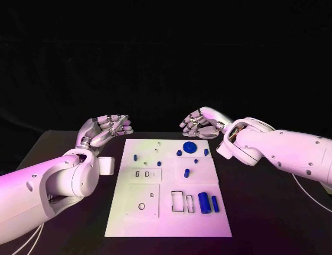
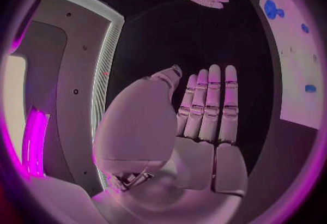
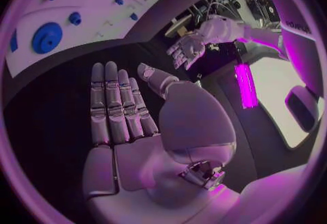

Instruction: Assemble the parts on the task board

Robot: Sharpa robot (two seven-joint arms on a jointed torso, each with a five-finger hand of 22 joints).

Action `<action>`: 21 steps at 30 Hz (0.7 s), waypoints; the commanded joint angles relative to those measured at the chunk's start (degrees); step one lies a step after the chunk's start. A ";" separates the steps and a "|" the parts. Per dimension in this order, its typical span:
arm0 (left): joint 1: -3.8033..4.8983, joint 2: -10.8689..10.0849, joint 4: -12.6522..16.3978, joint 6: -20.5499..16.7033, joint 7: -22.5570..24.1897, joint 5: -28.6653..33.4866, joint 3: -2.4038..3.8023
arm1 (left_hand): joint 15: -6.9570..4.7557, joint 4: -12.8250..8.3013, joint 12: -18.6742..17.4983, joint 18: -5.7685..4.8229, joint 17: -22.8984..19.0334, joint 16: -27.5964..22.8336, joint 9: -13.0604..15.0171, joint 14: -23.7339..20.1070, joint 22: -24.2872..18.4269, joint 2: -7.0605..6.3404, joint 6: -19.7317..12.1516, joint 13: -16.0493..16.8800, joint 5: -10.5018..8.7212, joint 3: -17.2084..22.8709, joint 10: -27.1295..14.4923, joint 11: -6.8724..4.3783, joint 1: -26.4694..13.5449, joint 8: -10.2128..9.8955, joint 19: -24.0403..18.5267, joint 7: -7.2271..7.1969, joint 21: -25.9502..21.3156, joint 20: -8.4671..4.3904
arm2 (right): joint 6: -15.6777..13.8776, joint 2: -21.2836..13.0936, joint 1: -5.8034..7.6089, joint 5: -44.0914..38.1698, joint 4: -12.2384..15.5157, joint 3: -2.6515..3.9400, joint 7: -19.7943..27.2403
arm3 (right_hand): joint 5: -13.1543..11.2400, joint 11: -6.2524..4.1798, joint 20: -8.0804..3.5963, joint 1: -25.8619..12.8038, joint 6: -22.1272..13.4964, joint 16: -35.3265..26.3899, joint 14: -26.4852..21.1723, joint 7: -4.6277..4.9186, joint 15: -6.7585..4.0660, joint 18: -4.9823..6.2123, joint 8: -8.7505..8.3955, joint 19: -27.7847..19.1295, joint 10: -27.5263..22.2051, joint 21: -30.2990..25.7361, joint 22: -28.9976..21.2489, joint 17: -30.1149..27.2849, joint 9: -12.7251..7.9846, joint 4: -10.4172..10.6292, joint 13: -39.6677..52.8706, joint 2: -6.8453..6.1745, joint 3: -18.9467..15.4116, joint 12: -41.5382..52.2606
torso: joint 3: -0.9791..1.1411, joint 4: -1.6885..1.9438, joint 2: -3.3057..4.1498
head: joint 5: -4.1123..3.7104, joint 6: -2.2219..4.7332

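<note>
No writing can be read on the task board (image 1: 146,212); it lies mid-table, blue parts (image 1: 205,202) on it. Left hand (image 1: 107,129) and right hand (image 1: 202,123) hover beyond its far corners; fingers straight, side by side, holding nothing.

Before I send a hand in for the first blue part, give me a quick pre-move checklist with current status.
1. Left hand holds nothing, fingers straight in its wrist view: ok.
2. Right hand holds nothing: ok.
3. Both hands off the task board, beyond its far end: ok.
4. Large round blue part uncovered near the right hand: ok.
5. Blue cylinder lies on the board's near right: ok.
6. Which slot fits which part: cannot tell.
</note>
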 commanded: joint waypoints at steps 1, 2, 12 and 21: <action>0.08 -0.59 1.79 3.02 -2.27 -3.93 0.18 | -0.02 0.16 -0.50 0.81 0.44 0.47 0.13 0.69 0.04 -0.87 0.57 0.06 -0.25 0.49 0.64 -0.04 -0.17 0.32 0.72 -0.11 0.48 -0.18 | 1.17 0.10 0.06 -17.03 0.25 0.04 -6.51 | 3.42 -1.08 -1.53 -0.33 1.82 2.55 5.04 -0.93 -1.56 0.72 0.48 2.71 2.38 3.80 2.15 2.56 0.78 0.49 0.20 -2.02 -0.59 -1.24 | -0.25 0.54 1.20 | -0.55 0.20; 0.08 -0.88 2.51 3.41 -2.47 -4.07 0.29 | -0.03 0.15 -0.55 0.81 0.50 0.51 0.14 0.74 0.04 -0.91 0.60 0.06 -0.25 0.53 0.68 -0.06 -0.20 0.32 0.78 -0.12 0.51 -0.21 | 1.32 0.15 0.08 -19.22 0.31 0.05 -7.34 | 3.75 -1.13 -1.74 -0.42 1.68 3.17 5.96 -0.91 -1.76 0.73 0.36 3.18 2.36 4.42 2.51 3.13 0.87 0.56 0.22 -2.38 -0.76 -1.48 | -0.32 0.66 1.46 | -0.71 0.31; 0.08 -2.35 6.21 5.16 -3.25 -4.44 1.25 | -0.19 -0.13 -1.61 0.78 1.39 1.26 0.13 1.55 0.09 -1.56 0.35 -0.04 -0.26 1.11 0.74 0.02 -0.46 0.00 1.67 -0.02 0.96 -0.63 | 2.51 0.87 0.10 -32.30 0.62 0.09 -12.58 | 1.90 -1.18 -3.19 0.41 0.46 11.09 11.81 -0.87 -2.84 0.58 -0.38 6.62 0.21 10.93 6.83 11.56 2.45 1.53 1.58 -4.97 -2.24 -2.80 | -0.55 1.23 3.31 | -0.95 0.53; 0.08 -2.75 6.75 5.11 -3.49 -3.63 1.53 | -0.22 -0.27 -2.18 0.78 1.83 1.62 0.10 1.88 0.11 -1.66 0.11 -0.06 -0.27 1.42 0.59 0.11 -0.57 -0.22 2.07 0.10 1.17 -0.80 | 4.00 1.35 0.02 -35.84 0.23 0.09 -14.48 | 1.56 -1.06 -3.37 0.72 -0.55 18.73 13.58 -0.74 -2.89 0.59 -0.82 7.75 -2.52 15.62 10.37 17.81 3.50 2.79 2.84 -5.03 -3.60 -1.30 | -0.67 1.71 4.47 | -1.71 0.95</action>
